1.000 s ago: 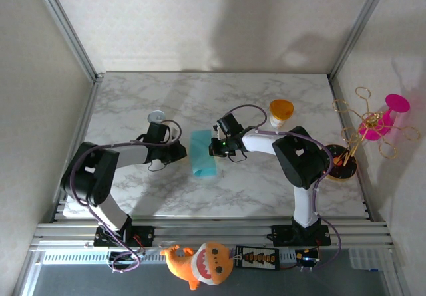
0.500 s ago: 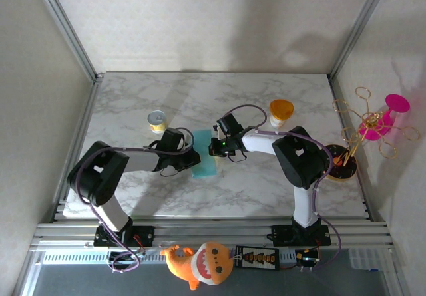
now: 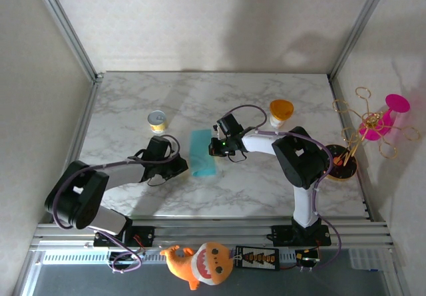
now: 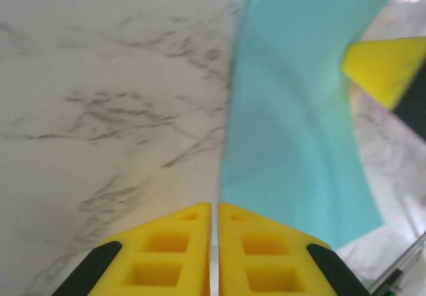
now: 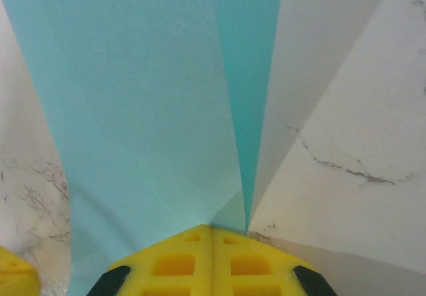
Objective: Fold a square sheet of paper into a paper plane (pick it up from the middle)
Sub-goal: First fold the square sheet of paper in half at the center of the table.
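Beside paper (image 3: 202, 155), left end effector (image 3: 181, 168) low

You have the sheet of paper (image 3: 202, 153) lying near the middle of the table (image 3: 266, 189), with the left gripper (image 3: 180, 168) just beside its left edge and the right gripper (image 3: 214, 150) at its right edge. Behind them, a can (image 3: 157, 120) stands to the left and a cup (image 3: 280, 112) well off to the right.

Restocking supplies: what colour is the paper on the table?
The paper is plain teal-blue, clearest in the right wrist view.
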Motion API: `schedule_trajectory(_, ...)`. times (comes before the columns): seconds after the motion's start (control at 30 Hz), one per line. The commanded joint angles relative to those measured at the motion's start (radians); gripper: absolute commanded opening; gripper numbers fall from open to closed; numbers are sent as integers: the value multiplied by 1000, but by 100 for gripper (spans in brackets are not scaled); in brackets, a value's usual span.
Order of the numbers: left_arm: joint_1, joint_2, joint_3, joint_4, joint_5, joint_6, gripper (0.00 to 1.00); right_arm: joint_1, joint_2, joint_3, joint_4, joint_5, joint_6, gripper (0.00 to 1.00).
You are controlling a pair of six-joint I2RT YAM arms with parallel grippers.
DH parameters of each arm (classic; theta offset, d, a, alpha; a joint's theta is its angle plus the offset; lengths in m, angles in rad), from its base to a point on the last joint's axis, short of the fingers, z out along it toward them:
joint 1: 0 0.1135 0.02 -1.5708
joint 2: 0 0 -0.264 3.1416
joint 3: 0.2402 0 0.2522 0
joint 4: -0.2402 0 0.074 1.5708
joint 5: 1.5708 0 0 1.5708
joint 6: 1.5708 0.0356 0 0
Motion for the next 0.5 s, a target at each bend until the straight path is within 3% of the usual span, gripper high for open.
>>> schedule_trajectory(0.0, -18, -8, 104, 41, -5, -49, 11, -18, 207, -126, -249, 307, -15, 1)
schedule_trajectory(0.23, -64, 206, 221, 68, -40, -90, 10, -18, 207, -129, -247, 308, -13, 0)
schedule_trajectory(0.47, -59, 262, 168, 65, -64, -83, 10, -18, 205, -131, -250, 308, -14, 1)
